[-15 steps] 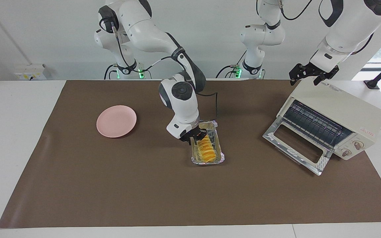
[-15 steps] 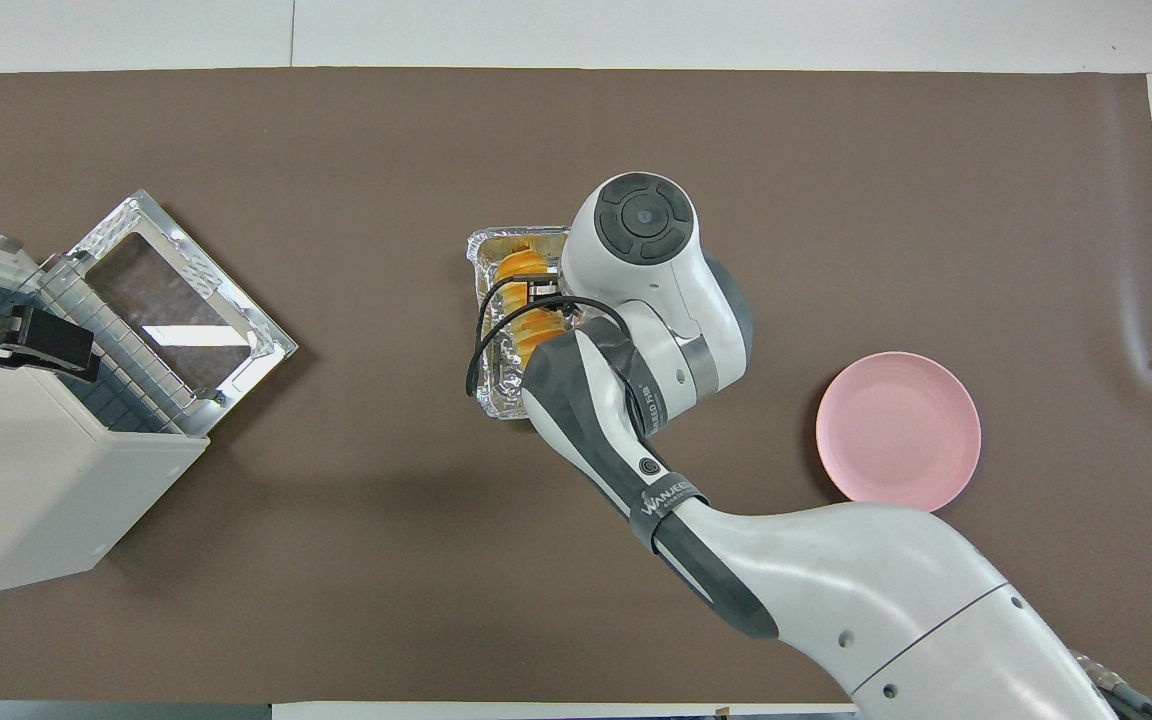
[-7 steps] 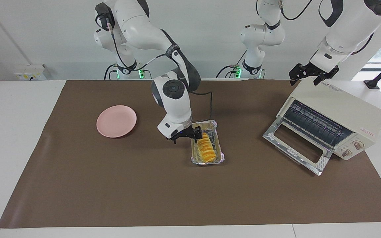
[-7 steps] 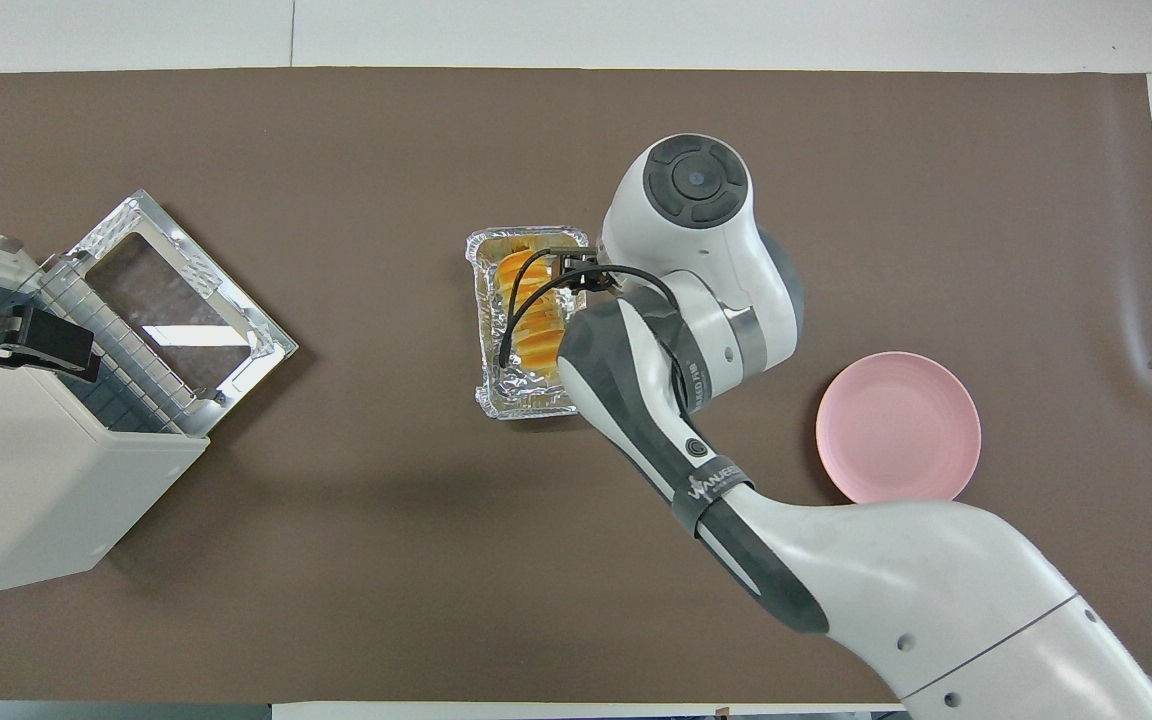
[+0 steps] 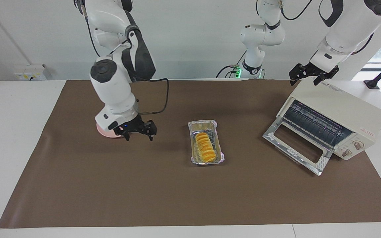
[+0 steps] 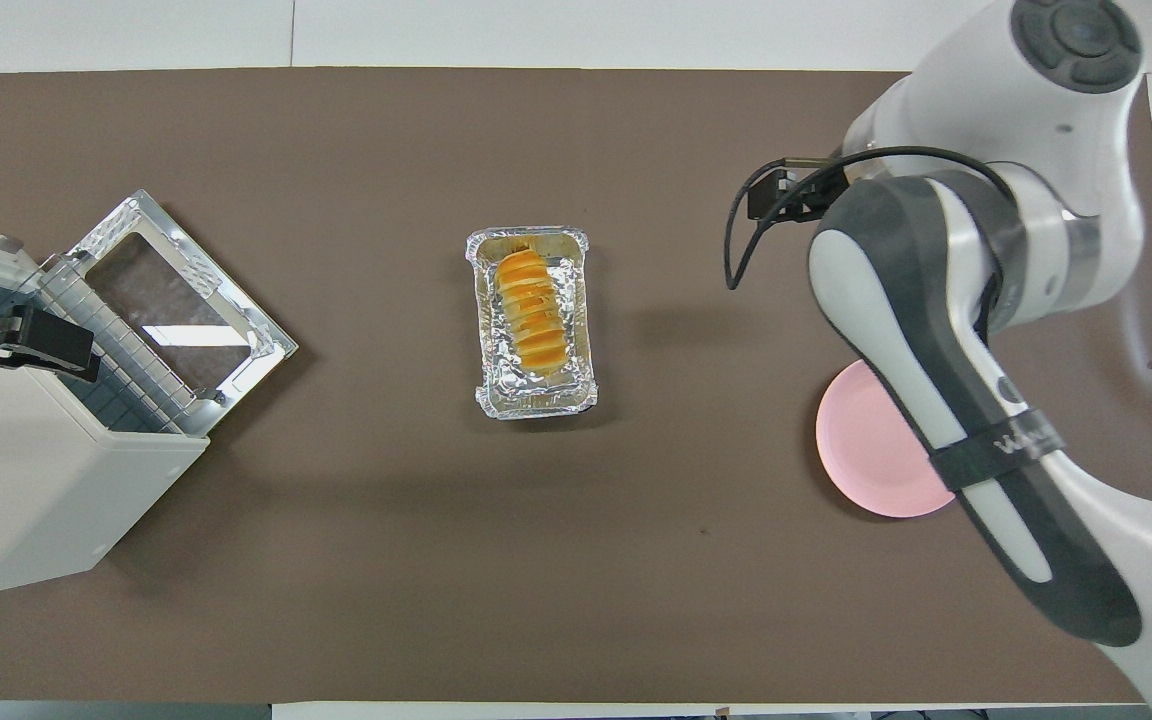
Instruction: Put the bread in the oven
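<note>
Right gripper (image 5: 138, 131), fingers spread and empty, hangs over the brown mat (image 5: 144, 185) at the edge of the pink plate (image 5: 103, 129), toward the right arm's end of the table. A second ago this gripper was down at the foil tray's edge with its fingers nearly shut beside the bread (image 5: 204, 147); half a second ago it had lifted beside the tray. It has now swung well apart from it.

The bread lies lengthwise in the foil tray at mid-table, seemingly unmoved. The withdrawal left the loaf behind, so I judge that no grasp was secured, or that the tray was only being set down. The transfer to the oven is not yet begun.

Left gripper (image 5: 313, 74), fingers spread, hovers over the top of the oven (image 5: 342, 109) near its back edge, unchanged through the three moments; this arm waits.

The oven stands toward the left arm's end of the table. Its glass door (image 5: 296, 145) is folded down flat onto the mat and the wire rack is exposed. The way in is clear. The bread remains well apart from it.

Legible writing: "WANJEE…" was partly readable on the grey band of the right arm; only its first letters show now. A small printed mark on the oven's top and a red sticker near its knobs cannot be read.
</note>
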Controlling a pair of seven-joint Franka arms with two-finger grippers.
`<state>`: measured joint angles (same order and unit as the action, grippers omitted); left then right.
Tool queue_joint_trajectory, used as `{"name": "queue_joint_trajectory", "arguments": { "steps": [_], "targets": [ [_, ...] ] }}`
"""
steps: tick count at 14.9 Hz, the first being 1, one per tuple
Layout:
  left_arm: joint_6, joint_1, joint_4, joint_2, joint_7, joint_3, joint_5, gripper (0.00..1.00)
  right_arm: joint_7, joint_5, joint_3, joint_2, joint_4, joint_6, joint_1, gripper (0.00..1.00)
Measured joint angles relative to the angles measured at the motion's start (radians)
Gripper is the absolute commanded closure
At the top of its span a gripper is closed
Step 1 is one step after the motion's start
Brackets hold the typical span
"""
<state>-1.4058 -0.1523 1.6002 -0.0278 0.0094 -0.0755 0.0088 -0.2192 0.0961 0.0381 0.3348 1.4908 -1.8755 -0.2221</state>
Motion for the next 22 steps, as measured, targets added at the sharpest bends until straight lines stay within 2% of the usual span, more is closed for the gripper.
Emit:
{"name": "queue_joint_trajectory", "arguments": {
  "steps": [7, 12, 15, 17, 22],
  "targets": [
    [0.000, 0.000, 0.000, 0.000, 0.000, 0.000, 0.000, 0.00, 0.226, 0.000, 0.000, -0.097, 0.001, 0.095, 0.155, 0.00],
    [0.000, 0.000, 0.000, 0.000, 0.000, 0.000, 0.000, 0.00, 0.391, 0.000, 0.001, -0.175, 0.000, 0.241, 0.236, 0.00],
    [0.000, 0.000, 0.000, 0.000, 0.000, 0.001, 0.000, 0.00, 0.429, -0.010, 0.001, -0.233, 0.001, 0.342, 0.266, 0.00],
    [0.000, -0.001, 0.000, 0.000, 0.000, 0.007, -0.001, 0.00, 0.485, -0.067, 0.001, -0.263, 0.003, 0.389, 0.269, 0.00],
    [-0.025, -0.015, 0.000, 0.000, 0.000, 0.052, -0.002, 0.00, 0.520, -0.113, 0.000, -0.316, 0.033, 0.417, 0.269, 0.00]
  ]
}}
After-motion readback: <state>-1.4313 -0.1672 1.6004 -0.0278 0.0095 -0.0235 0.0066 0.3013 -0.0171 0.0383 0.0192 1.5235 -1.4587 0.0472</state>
